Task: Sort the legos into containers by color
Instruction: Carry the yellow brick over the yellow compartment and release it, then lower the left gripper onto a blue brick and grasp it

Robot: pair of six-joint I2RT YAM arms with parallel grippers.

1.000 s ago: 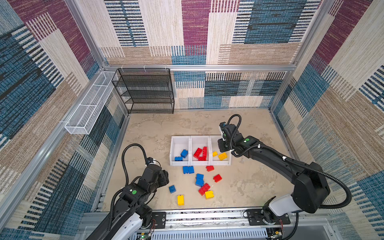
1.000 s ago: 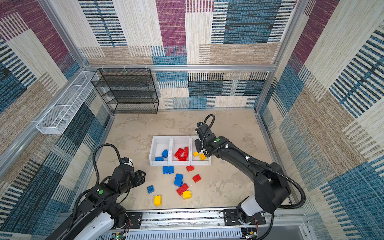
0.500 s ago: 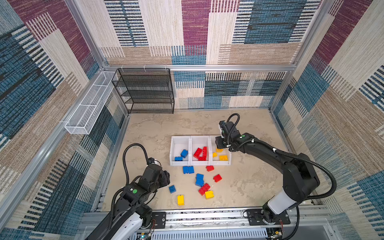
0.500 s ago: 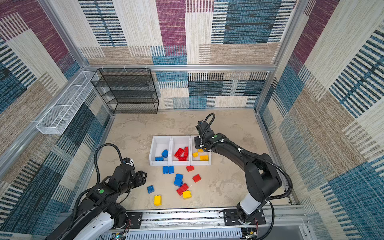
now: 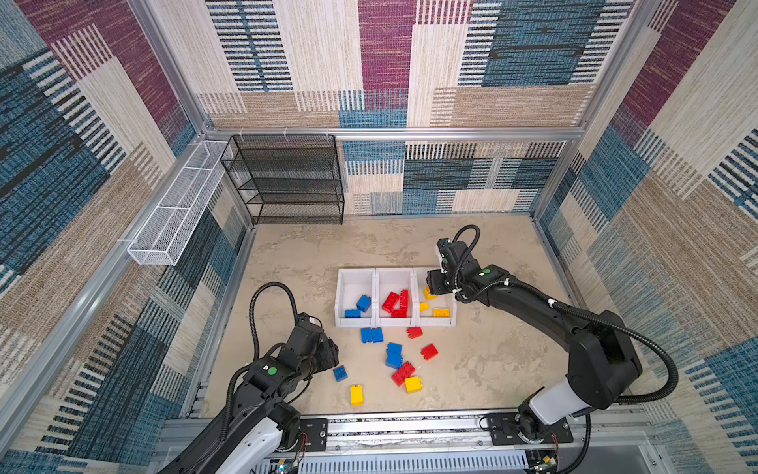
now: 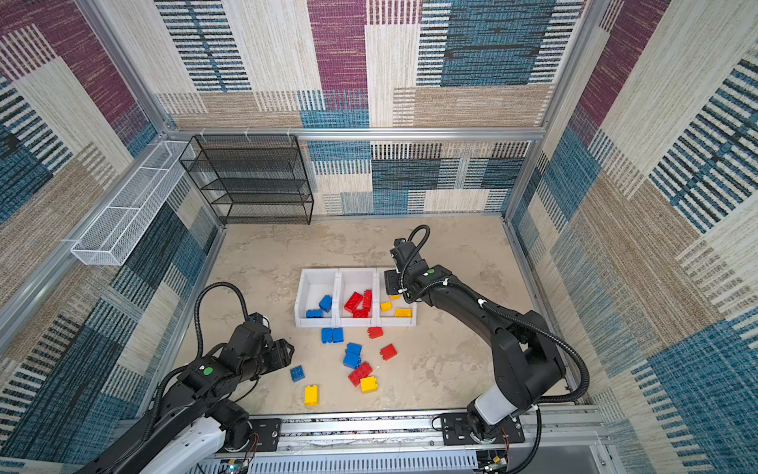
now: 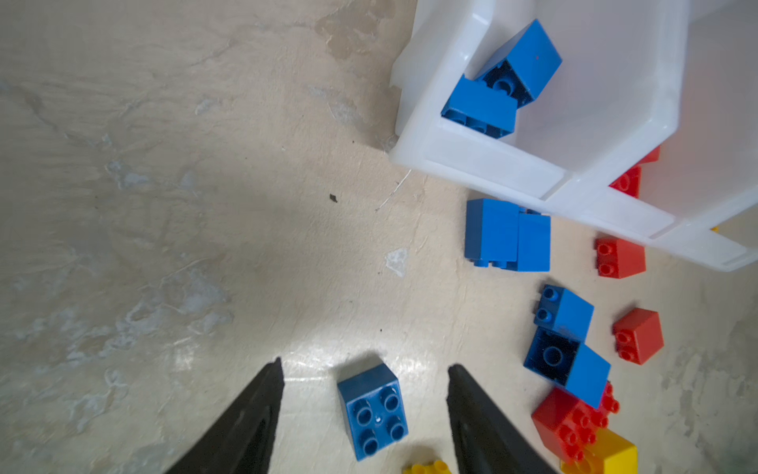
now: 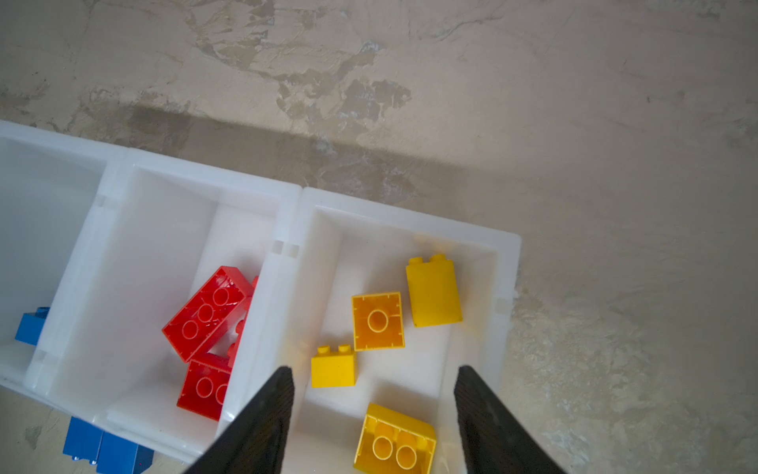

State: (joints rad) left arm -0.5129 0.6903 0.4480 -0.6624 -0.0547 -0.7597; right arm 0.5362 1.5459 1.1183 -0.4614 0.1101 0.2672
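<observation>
Three joined white containers [image 5: 393, 322] [image 6: 356, 322] stand mid-floor. The left one holds blue legos [image 7: 500, 82], the middle one red legos [image 8: 207, 314], the right one several yellow legos [image 8: 377, 320]. My right gripper [image 8: 374, 369] [image 5: 432, 285] hangs open over the right container [image 8: 410, 217], holding nothing. My left gripper [image 7: 365, 365] [image 5: 334, 358] is open low over the floor. A square blue lego [image 7: 375, 412] [image 5: 339, 373] lies studs-up between its fingers, untouched. More loose legos lie in front of the containers: blue [image 5: 371, 335], red [image 5: 429, 351], yellow [image 5: 356, 395].
A red oblong lego [image 5: 402, 372] and a yellow lego [image 5: 413, 384] touch each other right of the left gripper. A black mesh rack [image 5: 287, 180] stands at the back wall. A white wire basket [image 5: 176, 213] hangs on the left wall. A metal rail [image 5: 389, 427] runs along the front.
My right gripper opened over the right container and a yellow lego now lies loose in it. My left gripper edged toward the square blue lego and spread slightly wider.
</observation>
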